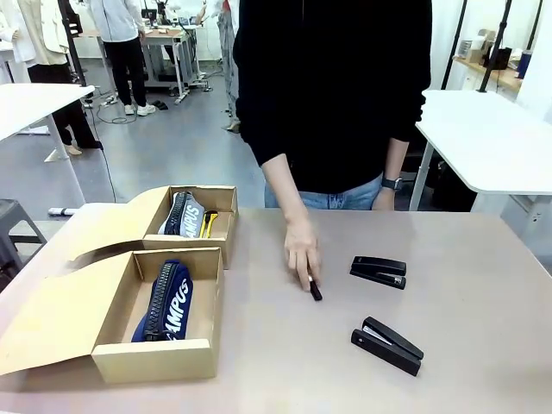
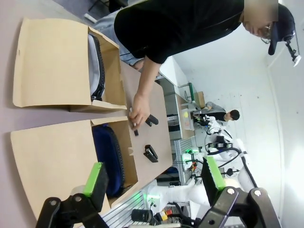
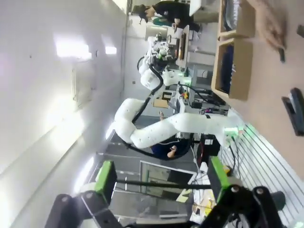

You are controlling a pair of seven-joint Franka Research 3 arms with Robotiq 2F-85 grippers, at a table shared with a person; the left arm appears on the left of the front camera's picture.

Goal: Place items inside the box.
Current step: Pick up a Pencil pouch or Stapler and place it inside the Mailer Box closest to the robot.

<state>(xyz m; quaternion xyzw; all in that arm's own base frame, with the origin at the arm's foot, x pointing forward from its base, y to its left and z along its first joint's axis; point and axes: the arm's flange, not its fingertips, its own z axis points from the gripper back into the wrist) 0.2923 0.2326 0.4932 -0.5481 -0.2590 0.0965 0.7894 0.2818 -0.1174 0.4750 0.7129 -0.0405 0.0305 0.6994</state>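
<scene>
Two open cardboard boxes stand at the table's left. The near box point(image 1: 155, 358) holds a navy "CAMPUS" pouch point(image 1: 164, 302). The far box point(image 1: 226, 200) holds a second "CAMPUS" pouch point(image 1: 183, 214) and a yellow utility knife point(image 1: 210, 222). A person's hand point(image 1: 302, 250) rests on a slim black-and-white pen point(image 1: 315, 289) mid-table. Two black staplers point(image 1: 378, 271) point(image 1: 387, 345) lie to its right. My left gripper point(image 2: 154, 178) is open, held back from the near box point(image 2: 57, 156), with nothing between its fingers. My right gripper point(image 3: 161, 178) is open and faces away from the table; a stapler point(image 3: 295, 111) lies at that view's right edge.
Both box lids point(image 1: 52, 315) lie folded out to the left. White tables stand beyond the far right point(image 1: 483, 138) and far left point(image 1: 34, 99) corners. My left arm point(image 3: 166, 128) crosses the right wrist view. Bare tabletop point(image 1: 285, 362) lies between the boxes and the staplers.
</scene>
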